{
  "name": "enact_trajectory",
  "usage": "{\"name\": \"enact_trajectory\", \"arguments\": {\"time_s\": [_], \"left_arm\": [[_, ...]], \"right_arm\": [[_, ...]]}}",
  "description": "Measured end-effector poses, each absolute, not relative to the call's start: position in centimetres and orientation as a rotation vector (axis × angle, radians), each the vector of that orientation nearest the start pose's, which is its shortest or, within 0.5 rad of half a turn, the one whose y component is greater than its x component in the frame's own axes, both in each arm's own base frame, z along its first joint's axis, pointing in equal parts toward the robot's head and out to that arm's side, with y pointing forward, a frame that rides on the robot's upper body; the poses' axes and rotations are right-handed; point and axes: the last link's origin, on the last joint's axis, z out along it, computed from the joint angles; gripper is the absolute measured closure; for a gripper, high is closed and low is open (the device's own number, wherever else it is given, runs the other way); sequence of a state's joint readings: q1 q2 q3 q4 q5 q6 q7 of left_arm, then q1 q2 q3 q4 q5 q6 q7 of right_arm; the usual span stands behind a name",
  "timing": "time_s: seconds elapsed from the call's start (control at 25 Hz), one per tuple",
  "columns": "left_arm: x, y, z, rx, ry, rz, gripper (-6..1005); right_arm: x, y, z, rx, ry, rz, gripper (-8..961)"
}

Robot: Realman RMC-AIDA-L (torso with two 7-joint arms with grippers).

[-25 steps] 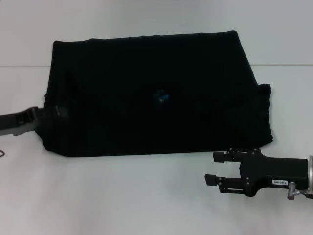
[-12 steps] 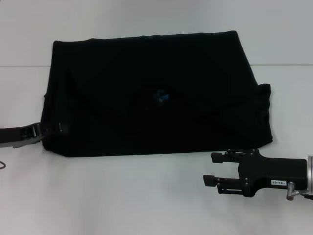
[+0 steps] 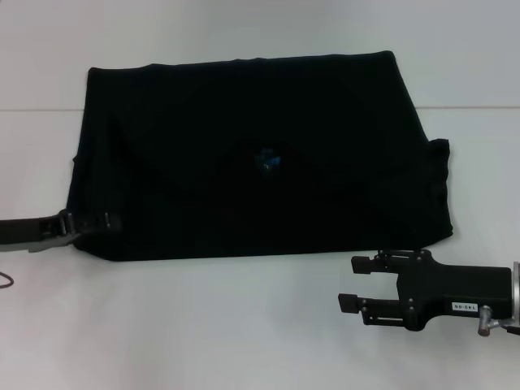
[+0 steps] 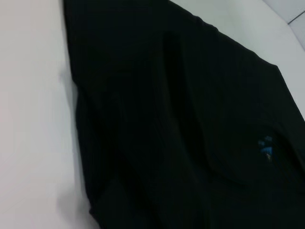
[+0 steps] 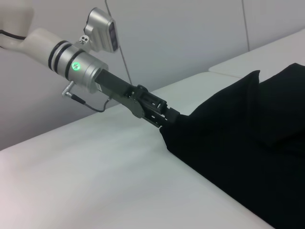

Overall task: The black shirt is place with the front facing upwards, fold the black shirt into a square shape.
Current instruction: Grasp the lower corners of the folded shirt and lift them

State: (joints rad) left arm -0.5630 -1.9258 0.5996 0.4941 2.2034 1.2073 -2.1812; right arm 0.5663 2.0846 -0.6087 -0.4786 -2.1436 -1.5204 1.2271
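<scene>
Left gripper (image 3: pixel 104 221) at the shirt (image 3: pixel 260 154)'s near-left corner, right gripper (image 3: pixel 357 282) waiting off the cloth.

I read the left as placed to take that corner for a fold, but cannot tell its fingers' state. My right hovers spread, just beyond the near-right edge. The shirt lies flat mid-table (image 3: pixel 244 325), partly folded, blue label (image 3: pixel 267 160) showing.

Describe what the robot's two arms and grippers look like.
The right gripper is a boxy black block with two short black fingers and a small white label. The left gripper is black on a white arm with a silver-grey wrist, black rings, a green light and a thin cable.
</scene>
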Motion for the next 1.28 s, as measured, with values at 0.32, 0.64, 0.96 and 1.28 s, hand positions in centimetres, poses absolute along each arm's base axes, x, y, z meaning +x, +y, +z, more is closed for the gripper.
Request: {"name": "enact_trajectory", "arguments": {"time_s": [0.32,0.64,0.96,1.28], "left_arm": [[-34.7,36.0,4.1,-2.055,-1.718,-0.402,268],[-34.6,36.2,4.3,-2.065,-1.697,-0.366,595],[-34.5,36.3,4.4,-2.072,-1.692,-0.363,818],[-34.2,36.4,4.5,-2.091,-1.687,-0.364,995]], "right_arm": [[27.4,31.3,-3.5,-2.811,0.616,0.655,214],[27.4,31.2,-3.2,-2.812,0.616,0.669,217],[28.1,32.0,-1.4,-2.748,0.751,0.673,217],[28.5,35.6,5.6,-2.537,1.19,0.541,217]]}}
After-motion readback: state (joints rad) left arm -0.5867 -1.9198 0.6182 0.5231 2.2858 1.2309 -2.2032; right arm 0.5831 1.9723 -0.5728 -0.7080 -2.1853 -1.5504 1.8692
